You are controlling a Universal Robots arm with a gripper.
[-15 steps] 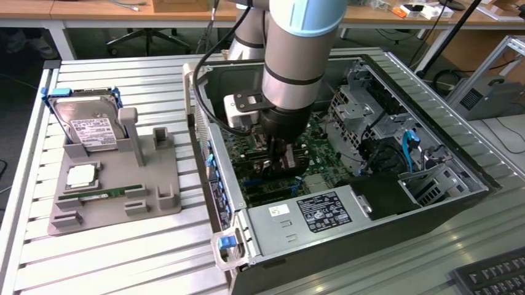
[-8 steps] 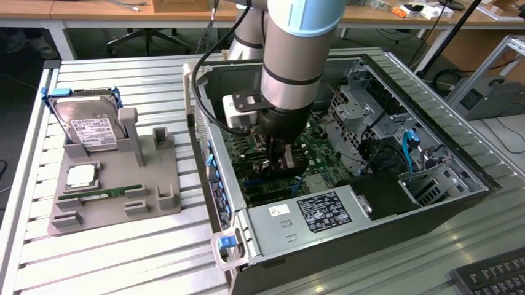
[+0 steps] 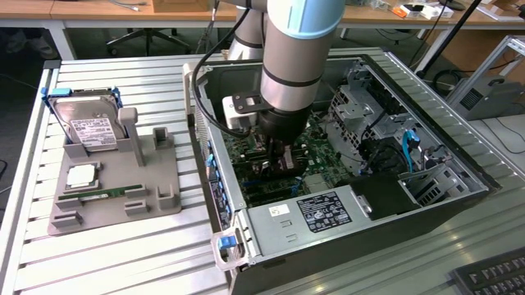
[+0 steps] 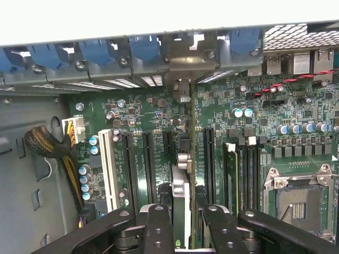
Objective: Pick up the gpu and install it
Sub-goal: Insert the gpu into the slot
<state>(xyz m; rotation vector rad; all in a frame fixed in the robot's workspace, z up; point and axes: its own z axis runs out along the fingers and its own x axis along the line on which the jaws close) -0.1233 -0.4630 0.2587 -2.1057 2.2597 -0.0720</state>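
The gripper [image 4: 183, 222] was inside the case [image 3: 459, 203] at frame centre, jaws clenched on the gpu [image 4: 180, 203], seen edge-on above the motherboard [image 4: 153, 114]; its lower part was hidden.

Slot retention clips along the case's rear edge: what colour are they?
Blue, clearest in the wrist view: the slot retention clips sit in a row above the motherboard.

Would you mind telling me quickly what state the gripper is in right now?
Gripper: shut on the gpu, holding it edge-on over the motherboard inside the computer case.
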